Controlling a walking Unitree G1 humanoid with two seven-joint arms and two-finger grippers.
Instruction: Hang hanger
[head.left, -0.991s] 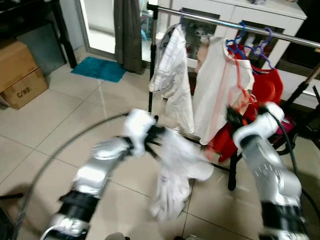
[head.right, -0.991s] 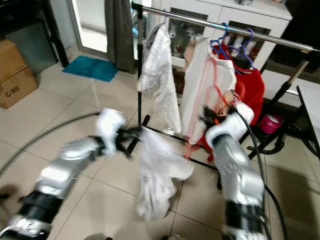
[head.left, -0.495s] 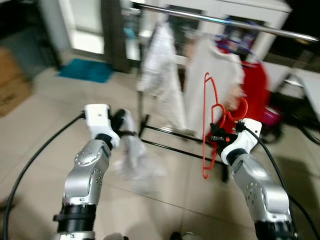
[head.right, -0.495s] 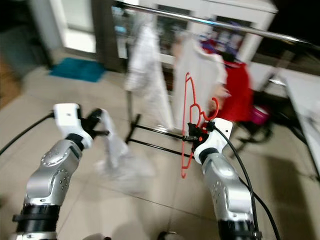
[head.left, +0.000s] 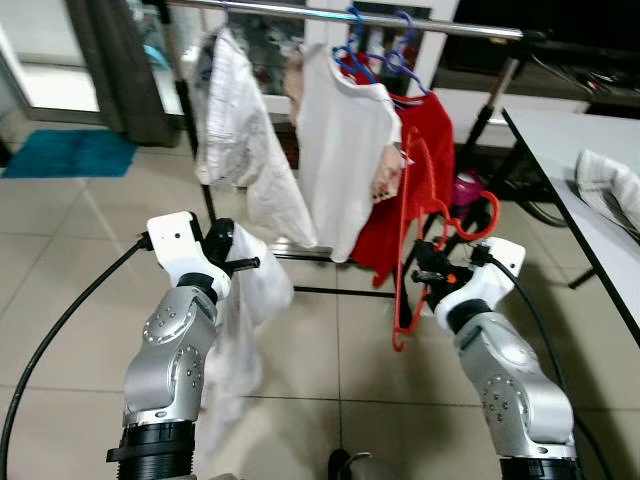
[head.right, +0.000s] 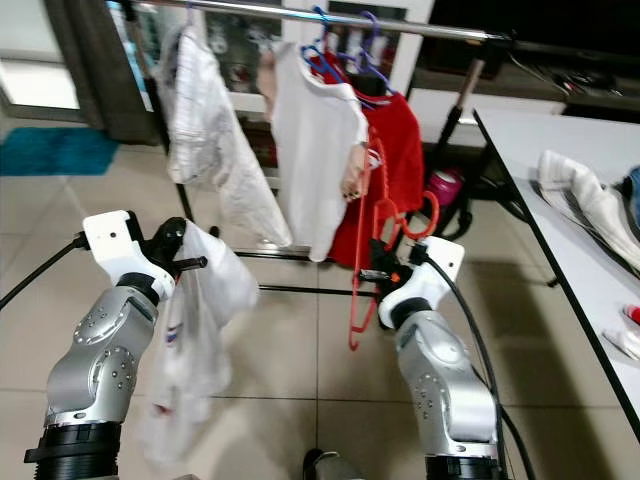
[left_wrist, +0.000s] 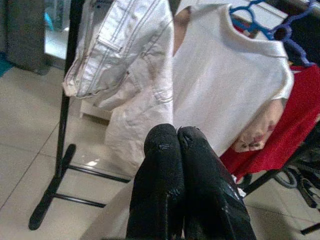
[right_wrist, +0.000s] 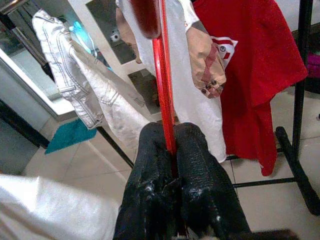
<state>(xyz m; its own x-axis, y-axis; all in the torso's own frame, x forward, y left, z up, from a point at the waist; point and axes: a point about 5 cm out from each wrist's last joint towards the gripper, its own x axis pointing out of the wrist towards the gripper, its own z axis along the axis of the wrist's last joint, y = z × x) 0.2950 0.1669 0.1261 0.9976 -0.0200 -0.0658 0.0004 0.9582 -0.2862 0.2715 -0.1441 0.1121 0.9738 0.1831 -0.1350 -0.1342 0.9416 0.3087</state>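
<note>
A red plastic hanger (head.left: 404, 232) hangs upright in front of me, and my right gripper (head.left: 427, 277) is shut on its thin bar (right_wrist: 163, 85). My left gripper (head.left: 236, 263) is shut on a white garment (head.left: 240, 335) that droops from it toward the floor. In the left wrist view the two fingers (left_wrist: 161, 165) are pressed together. Beyond both stands a clothes rail (head.left: 300, 12) with a pale denim piece (head.left: 235, 140), a white shirt (head.left: 340, 150) and a red shirt (head.left: 430, 130) on blue hangers (head.left: 375, 55).
A white table (head.left: 570, 170) with a folded cloth (head.left: 610, 180) runs along my right. The rail's black foot bar (head.left: 330, 291) lies on the tiled floor between my arms. A dark curtain (head.left: 110, 60) and a teal mat (head.left: 65, 155) are at the far left.
The whole view has swung right and sharpened, bringing the table into sight. My left arm has swung left, and the garment now hangs straight down. The right gripper keeps the hanger.
</note>
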